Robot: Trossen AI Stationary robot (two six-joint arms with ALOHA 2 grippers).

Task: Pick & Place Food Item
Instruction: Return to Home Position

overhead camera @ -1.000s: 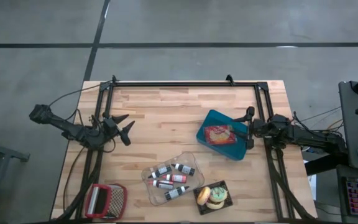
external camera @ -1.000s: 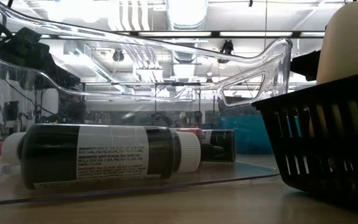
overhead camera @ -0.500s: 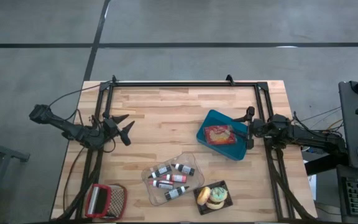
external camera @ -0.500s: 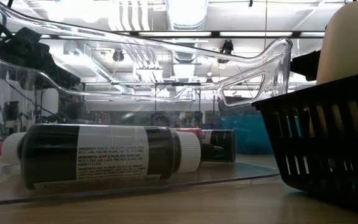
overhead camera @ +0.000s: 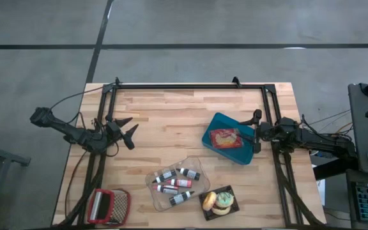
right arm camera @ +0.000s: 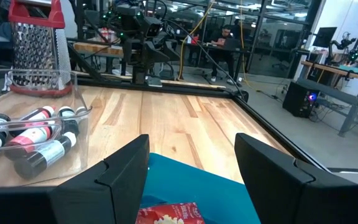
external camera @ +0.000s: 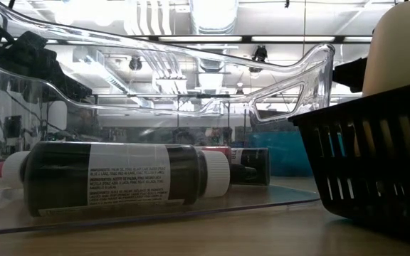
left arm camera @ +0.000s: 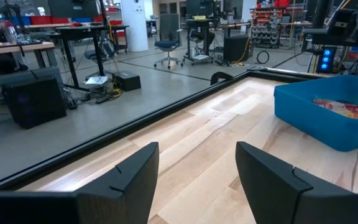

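The left hand (overhead camera: 130, 132), at centre-left of the high view, is spread wide and holds nothing. It hangs over bare surface (overhead camera: 171, 108), so it can probably pull straight back to rest.

The right hand (overhead camera: 257, 131), at centre-right, is also wide open and empty, but it sits at the right edge of the bin (overhead camera: 225, 121). The right wrist view shows the bin wall just under its fingers. It should rise first and then draw back, so that neither finger catches the wall and shoves the bin.

The popcorn bag (overhead camera: 225, 138) lies inside the bin.

At lower left stands a grater (overhead camera: 107, 206). At lower centre a clear tray (overhead camera: 153, 174) holds bottles (overhead camera: 177, 182). Just right of the tray is the basket (overhead camera: 232, 190) with donuts (overhead camera: 216, 201) in it. All of these are well apart from both hands. Besides the bin wall, only the black frame (overhead camera: 171, 85) round the surface lies near either hand's way back.
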